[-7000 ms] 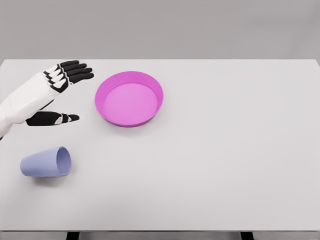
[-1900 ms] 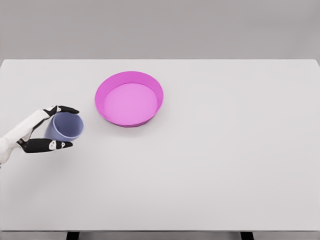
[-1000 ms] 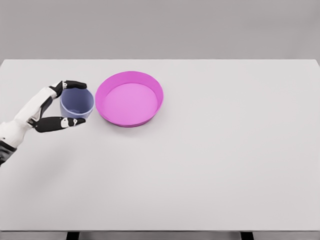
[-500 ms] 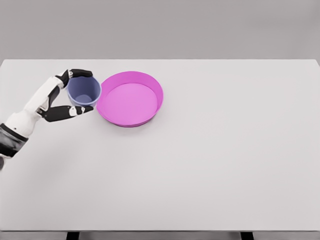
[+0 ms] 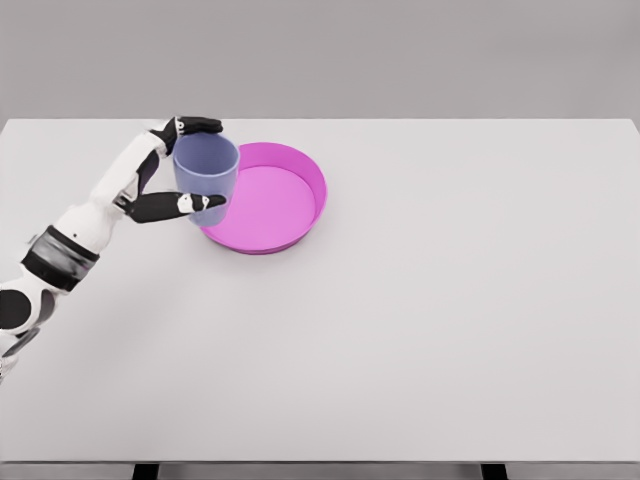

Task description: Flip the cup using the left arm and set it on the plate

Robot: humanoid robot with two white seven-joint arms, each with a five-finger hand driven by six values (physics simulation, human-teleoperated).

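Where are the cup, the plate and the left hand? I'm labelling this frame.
cup (image 5: pixel 206 175), head view, on its blue side wall.
plate (image 5: pixel 313 180), head view, on its pink right rim.
left hand (image 5: pixel 172 170), head view, on the middle of the hand, fingers around the cup.

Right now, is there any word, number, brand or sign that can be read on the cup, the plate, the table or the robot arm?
None: no text shows on the blue cup, the pink plate, the white table or the left hand holding the cup.
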